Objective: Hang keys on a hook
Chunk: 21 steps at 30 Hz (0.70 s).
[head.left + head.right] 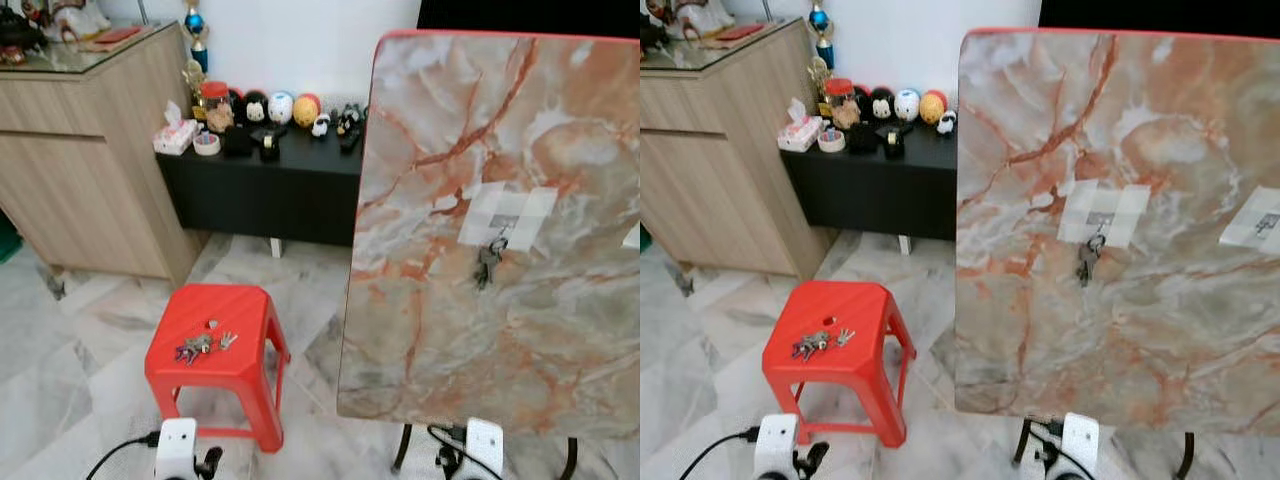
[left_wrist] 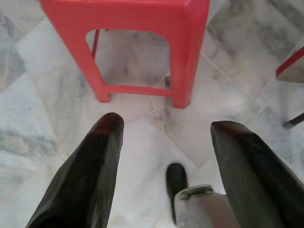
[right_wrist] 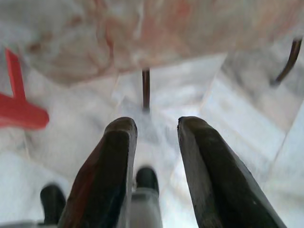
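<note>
A bunch of metal keys (image 1: 203,345) lies on the glossy red plastic stool (image 1: 222,318); another key set (image 1: 487,262) hangs on the upright marble-patterned board (image 1: 500,140). Left gripper (image 2: 166,142) spread wide, right gripper (image 3: 156,135) slightly parted, above veined marble floor tiles (image 2: 38,109).

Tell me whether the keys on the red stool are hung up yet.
Not hung. That bunch of keys lies flat on the red stool; another set already hangs from the marble board.

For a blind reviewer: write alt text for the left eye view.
A red plastic stool with loose keys on its seat stands on a marble floor, left of an upright marble-patterned board where another key bunch hangs from a taped hook. Behind stand a wooden cabinet and a black bench of figurines.
</note>
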{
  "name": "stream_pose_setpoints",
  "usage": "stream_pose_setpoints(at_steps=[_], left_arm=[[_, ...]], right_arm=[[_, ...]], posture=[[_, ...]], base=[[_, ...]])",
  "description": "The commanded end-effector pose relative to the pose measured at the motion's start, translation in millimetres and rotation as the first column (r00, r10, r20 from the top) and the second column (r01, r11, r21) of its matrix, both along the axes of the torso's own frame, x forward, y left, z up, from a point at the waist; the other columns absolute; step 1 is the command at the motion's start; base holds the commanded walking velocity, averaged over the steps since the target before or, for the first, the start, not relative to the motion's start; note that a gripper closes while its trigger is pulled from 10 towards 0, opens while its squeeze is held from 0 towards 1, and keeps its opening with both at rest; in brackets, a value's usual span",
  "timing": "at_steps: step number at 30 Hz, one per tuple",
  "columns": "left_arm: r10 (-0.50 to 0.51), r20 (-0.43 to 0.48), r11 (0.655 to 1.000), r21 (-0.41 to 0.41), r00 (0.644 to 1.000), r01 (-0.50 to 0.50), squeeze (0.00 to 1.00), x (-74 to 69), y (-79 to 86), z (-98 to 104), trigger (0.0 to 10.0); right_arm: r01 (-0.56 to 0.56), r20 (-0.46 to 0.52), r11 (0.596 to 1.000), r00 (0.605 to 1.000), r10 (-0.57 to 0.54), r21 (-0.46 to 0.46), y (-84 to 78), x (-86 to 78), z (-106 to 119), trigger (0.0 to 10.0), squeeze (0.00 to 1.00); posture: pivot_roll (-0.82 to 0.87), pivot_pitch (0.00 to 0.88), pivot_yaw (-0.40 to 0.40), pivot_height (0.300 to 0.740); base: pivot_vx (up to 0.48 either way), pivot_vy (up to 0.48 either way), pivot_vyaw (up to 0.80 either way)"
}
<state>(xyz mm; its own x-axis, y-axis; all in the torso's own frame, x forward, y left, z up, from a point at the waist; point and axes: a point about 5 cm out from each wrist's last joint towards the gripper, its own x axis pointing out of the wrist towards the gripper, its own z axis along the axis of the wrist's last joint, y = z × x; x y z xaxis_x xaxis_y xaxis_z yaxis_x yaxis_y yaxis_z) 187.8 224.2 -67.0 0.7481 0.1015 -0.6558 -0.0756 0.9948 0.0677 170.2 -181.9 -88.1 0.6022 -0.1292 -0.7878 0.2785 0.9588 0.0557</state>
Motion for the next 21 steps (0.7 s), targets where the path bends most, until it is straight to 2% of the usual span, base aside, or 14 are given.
stream_pose_setpoints(at_steps=[1, 6, 8, 11, 15, 18, 21], left_arm=[[-0.018, -0.029, 1.0, 0.011, 0.999, 0.019, 0.0, -2.3, 2.8, -1.4, 10.0], [0.009, -0.049, 1.0, 0.003, 0.999, -0.008, 0.0, -5.4, 5.9, -3.1, 10.0], [0.004, -0.058, 1.0, 0.0, 0.998, -0.004, 0.0, -6.0, 4.9, -3.9, 10.0], [0.008, -0.054, 1.0, -0.001, 0.999, -0.008, 0.0, -4.8, 5.1, -3.3, 10.0], [-0.001, -0.057, 1.0, 0.004, 0.998, 0.001, 0.0, -3.6, 5.0, -2.9, 10.0], [0.009, -0.056, 1.0, 0.008, 0.998, -0.009, 0.0, -3.3, 6.0, -2.6, 10.0], [0.017, -0.062, 1.0, 0.004, 0.998, -0.017, 0.0, -3.3, 7.5, -2.5, 10.0]], right_arm=[[0.034, -0.048, 0.999, 0.998, -0.033, 0.016, -6.0, -8.2, -4.1, 10.0, 0.0], [-0.005, -0.064, 0.999, 0.998, 0.008, 0.043, -5.8, -9.2, -5.2, 10.0, 0.0], [0.007, -0.068, 1.0, 0.998, -0.006, 0.012, -10.9, -6.3, -3.6, 10.0, 0.0], [0.076, -0.072, 0.997, 0.995, -0.074, 0.022, -15.3, -4.0, -2.5, 10.0, 0.0], [0.03, -0.061, 0.999, 0.998, -0.029, 0.026, -13.5, 3.6, 0.4, 10.0, 0.0], [0.039, -0.055, 0.999, 0.998, -0.038, 0.031, -14.4, 6.6, 1.8, 10.0, 0.0], [0.033, -0.058, 0.999, 0.998, -0.031, 0.035, -13.3, 0.3, -0.9, 10.0, 0.0]], posture=[[0.06, 0.0, 0.003, 0.74], [0.05, 0.0, 0.003, 0.74], [0.05, 0.0, 0.0, 0.74], [0.05, 0.0, -0.002, 0.74], [0.06, 0.0, -0.002, 0.74], [0.06, 0.0, -0.003, 0.74], [0.07, 0.0, 0.001, 0.74]], base=[[0.0, 0.0, 0.0], [0.0, 0.0, 0.0], [0.0, 0.0, 0.0], [0.0, 0.0, 0.0], [0.0, 0.0, 0.0], [0.0, 0.0, 0.0], [0.0, 0.125, 0.0]])
